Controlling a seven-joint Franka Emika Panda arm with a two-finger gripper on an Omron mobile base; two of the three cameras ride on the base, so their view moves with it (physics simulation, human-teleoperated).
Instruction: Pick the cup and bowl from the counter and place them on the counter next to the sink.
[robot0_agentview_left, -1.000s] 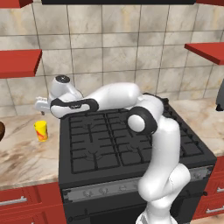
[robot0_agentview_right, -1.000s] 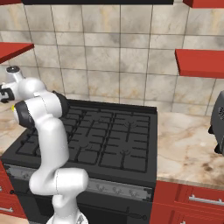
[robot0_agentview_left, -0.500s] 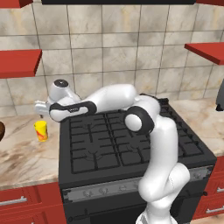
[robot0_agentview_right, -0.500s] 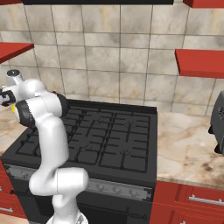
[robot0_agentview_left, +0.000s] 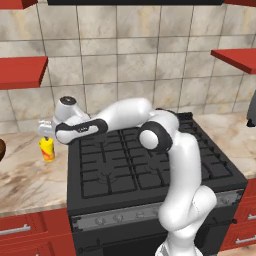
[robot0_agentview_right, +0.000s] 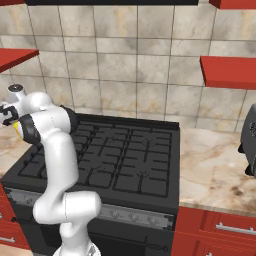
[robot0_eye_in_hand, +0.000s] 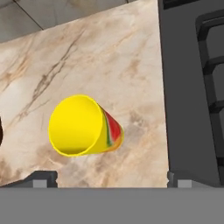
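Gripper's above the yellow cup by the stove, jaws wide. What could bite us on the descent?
1. In the hand view the small yellow cup with the red mark sits left of centre between the finger tips, so one finger may clip its rim and tip it.
2. The cup stands close to the black gas stove top edge; the other finger could strike it.
3. The dark brown bowl lies just beyond, and a knocked cup may roll into it across the marbled counter.
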